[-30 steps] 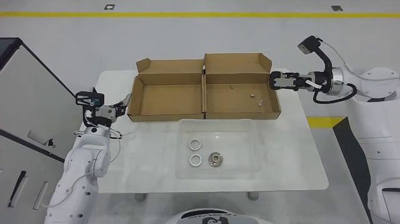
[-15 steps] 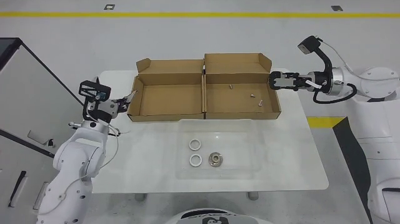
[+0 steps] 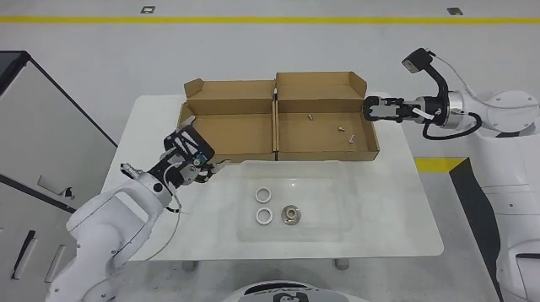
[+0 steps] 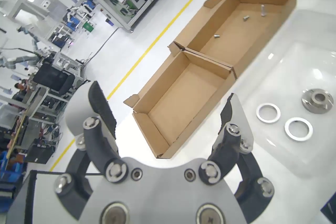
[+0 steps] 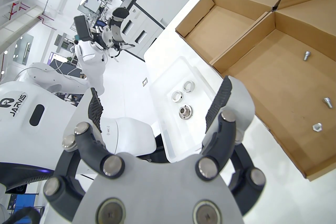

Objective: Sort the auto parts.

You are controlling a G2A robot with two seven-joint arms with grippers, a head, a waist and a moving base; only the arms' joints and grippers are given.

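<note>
Two silver rings (image 3: 264, 194) (image 3: 264, 215) and a flanged metal hub (image 3: 291, 214) lie in a clear tray (image 3: 325, 188). Behind the tray stand two open cardboard boxes. The left box (image 3: 228, 133) holds nothing, while the right box (image 3: 325, 133) holds small bolts (image 3: 348, 139). My left gripper (image 3: 207, 167) (image 4: 165, 107) hangs open and empty at the left box's front left corner, left of the tray. Over the right box's right wall my right gripper (image 3: 367, 110) (image 5: 157, 104) is open and empty. The rings (image 4: 268, 112) and hub (image 4: 319, 100) lie beyond the left fingers.
The white table (image 3: 396, 209) has bare room to the right of the tray and along its front edge. A dark-framed panel (image 3: 51, 125) stands off the table's left side.
My left arm has swung in from the table's left edge to the left box's front corner, beside the tray. The right arm has stayed put.
</note>
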